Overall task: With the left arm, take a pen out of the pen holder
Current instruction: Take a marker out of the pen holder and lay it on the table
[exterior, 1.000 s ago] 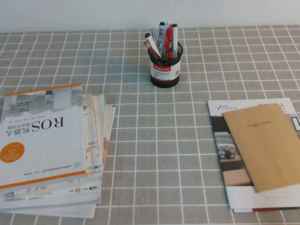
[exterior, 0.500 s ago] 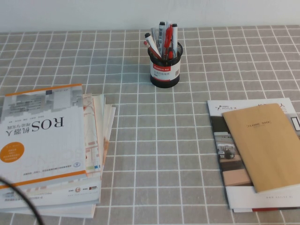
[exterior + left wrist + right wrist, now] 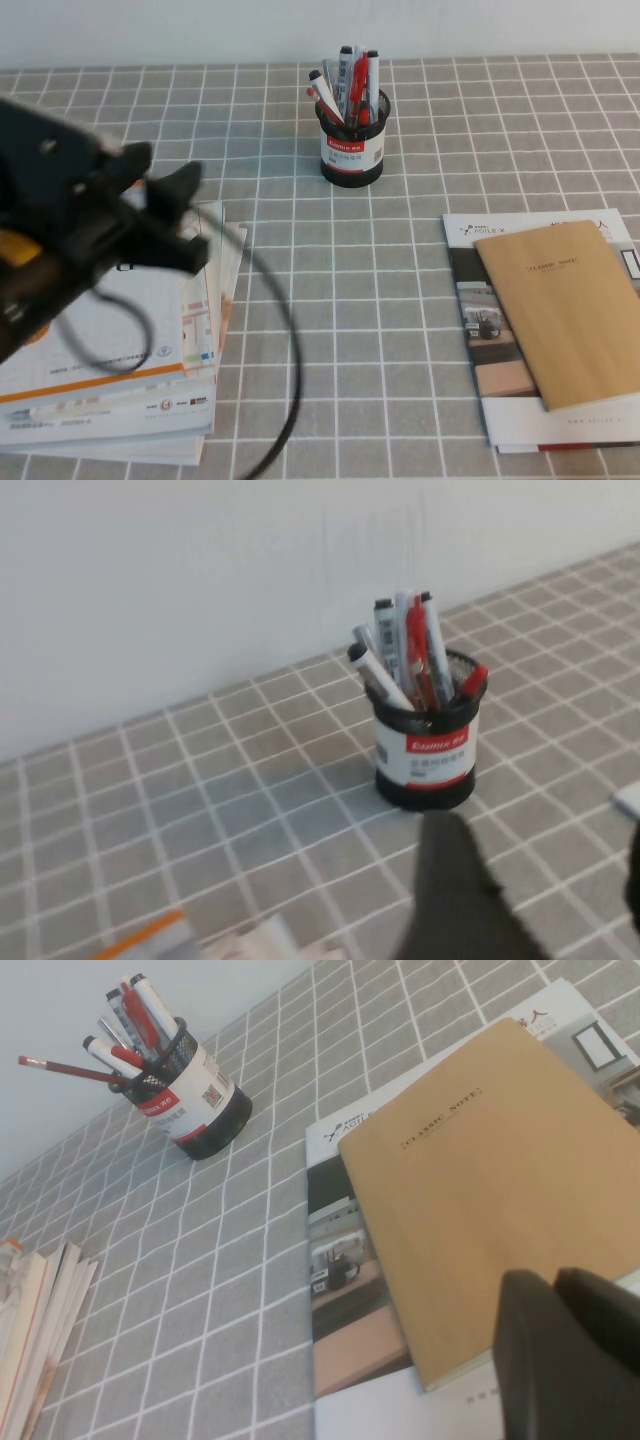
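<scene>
Left gripper (image 3: 538, 860) is held over the stack of books (image 3: 110, 400) at the table's left side, raised above the top cover and pointed toward the middle of the table. Its fingers (image 3: 450, 900) are spread well apart, and nothing is gripped between them. A black cable (image 3: 285, 370) is looped from the arm across the books and down over the grey checked tablecloth (image 3: 400, 300).

Farther back, near the middle of the table and close to the white wall, the black mesh pen holder (image 3: 352, 140) is stood upright, well apart from the left gripper. It is marked with a red and white label. The pens (image 3: 358, 80) are kept inside it, their caps raised above the rim; red and grey ones are seen among them, and a pencil (image 3: 60, 1067) is leaned far out to one side.

On the right, a brown notebook (image 3: 565, 310) is laid on top of a printed brochure (image 3: 480, 330). Over the near edge of that pair, the right gripper (image 3: 555, 1285) is parked, its fingers pressed together and nothing caught between them.
</scene>
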